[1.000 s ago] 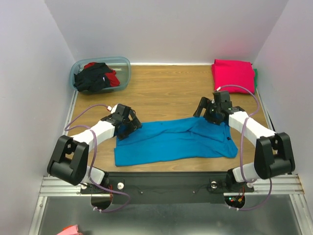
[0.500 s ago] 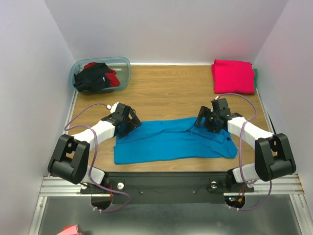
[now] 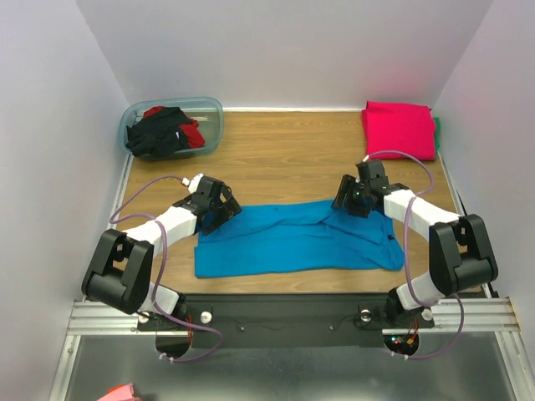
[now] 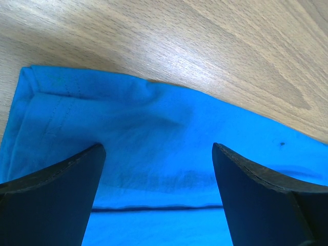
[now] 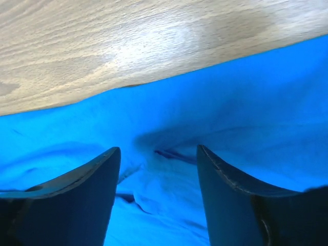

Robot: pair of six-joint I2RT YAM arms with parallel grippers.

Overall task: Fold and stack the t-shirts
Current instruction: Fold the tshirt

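Observation:
A turquoise-blue t-shirt lies folded lengthwise into a long strip near the table's front edge. My left gripper is open over its far left corner; that cloth fills the left wrist view between the fingers. My right gripper is open over the strip's far right edge, with wrinkled blue cloth between its fingers. A folded magenta-pink t-shirt lies at the back right. Black and red shirts lie bunched in the tub.
A translucent blue-grey plastic tub stands at the back left corner. Something green shows under the pink shirt's right edge. Bare wooden table lies between the tub and the pink shirt. Grey walls close in on three sides.
My right gripper has lowered slightly over the shirt's far edge, and the shirt's right end looks much the same. My left gripper has barely moved.

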